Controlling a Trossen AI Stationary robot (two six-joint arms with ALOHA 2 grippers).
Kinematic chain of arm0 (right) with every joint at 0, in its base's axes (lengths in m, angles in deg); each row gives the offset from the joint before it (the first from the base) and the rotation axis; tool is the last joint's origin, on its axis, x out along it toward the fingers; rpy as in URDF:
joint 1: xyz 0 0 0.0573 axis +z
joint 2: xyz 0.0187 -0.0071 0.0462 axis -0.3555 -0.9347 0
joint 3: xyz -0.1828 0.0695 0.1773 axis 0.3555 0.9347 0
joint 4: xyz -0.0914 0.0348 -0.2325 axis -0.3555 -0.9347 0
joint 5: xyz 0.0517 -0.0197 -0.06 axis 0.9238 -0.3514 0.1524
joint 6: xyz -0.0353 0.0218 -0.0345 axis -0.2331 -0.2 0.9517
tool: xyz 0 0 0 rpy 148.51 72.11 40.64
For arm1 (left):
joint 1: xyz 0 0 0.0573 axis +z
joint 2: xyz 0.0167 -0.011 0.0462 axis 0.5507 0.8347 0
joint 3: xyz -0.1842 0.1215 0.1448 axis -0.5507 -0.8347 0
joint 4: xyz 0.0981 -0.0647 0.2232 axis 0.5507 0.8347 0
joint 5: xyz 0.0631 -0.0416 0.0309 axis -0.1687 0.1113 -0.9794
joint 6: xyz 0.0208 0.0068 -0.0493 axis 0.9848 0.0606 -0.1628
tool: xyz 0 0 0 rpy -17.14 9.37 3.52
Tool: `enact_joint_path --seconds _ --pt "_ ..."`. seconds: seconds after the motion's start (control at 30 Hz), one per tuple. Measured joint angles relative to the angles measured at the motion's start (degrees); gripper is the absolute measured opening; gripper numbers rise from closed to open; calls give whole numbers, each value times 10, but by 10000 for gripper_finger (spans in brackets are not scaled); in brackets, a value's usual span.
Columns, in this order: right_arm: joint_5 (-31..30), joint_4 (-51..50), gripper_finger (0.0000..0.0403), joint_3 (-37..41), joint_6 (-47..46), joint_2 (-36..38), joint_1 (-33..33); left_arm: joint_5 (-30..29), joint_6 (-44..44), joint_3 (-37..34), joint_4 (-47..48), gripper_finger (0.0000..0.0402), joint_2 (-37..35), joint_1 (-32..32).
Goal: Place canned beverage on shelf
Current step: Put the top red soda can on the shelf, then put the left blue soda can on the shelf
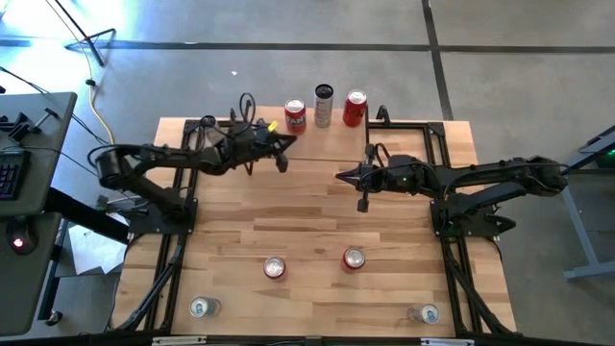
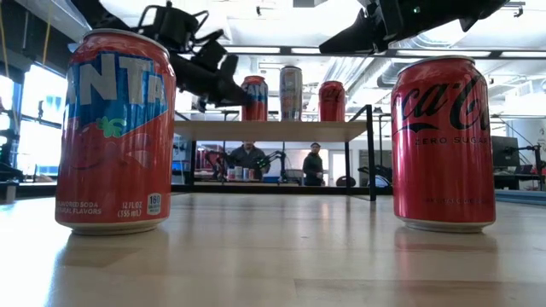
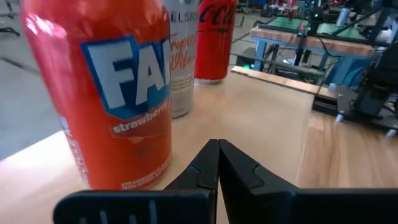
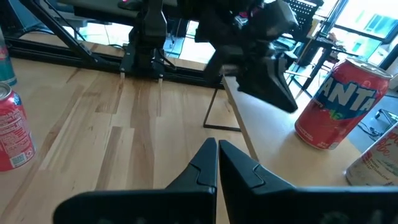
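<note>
- My left gripper (image 3: 217, 163) is pinched tight and holds nothing, just beside the red strawberry soda can (image 1: 295, 116) near the middle of the small light wooden shelf (image 1: 332, 140).
- My right gripper (image 1: 343, 176) is pinched tight too, empty, near the shelf's front edge.
- Three cans stand on the shelf already: that one, a tall silver can (image 1: 323, 104) and a red cola can (image 1: 355, 108).
- Four more cans wait near the table's front edge, so I think the job is partly done.
</note>
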Motion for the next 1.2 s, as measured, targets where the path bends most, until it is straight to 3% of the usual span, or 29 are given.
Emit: enact_joint_path --seconds 0.3,0.63,1.0,1.2 --pt "0 -1 0 0 3 0 0 -45 -1 36 -11 0 48 20" --pt "0 -5 0 0 4 0 0 -88 19 36 31 0 4 25" --pt "0 -5 0 0 4 0 0 -68 24 36 65 0 -11 2" --pt "0 -5 0 0 4 0 0 -64 38 35 78 0 -5 23"
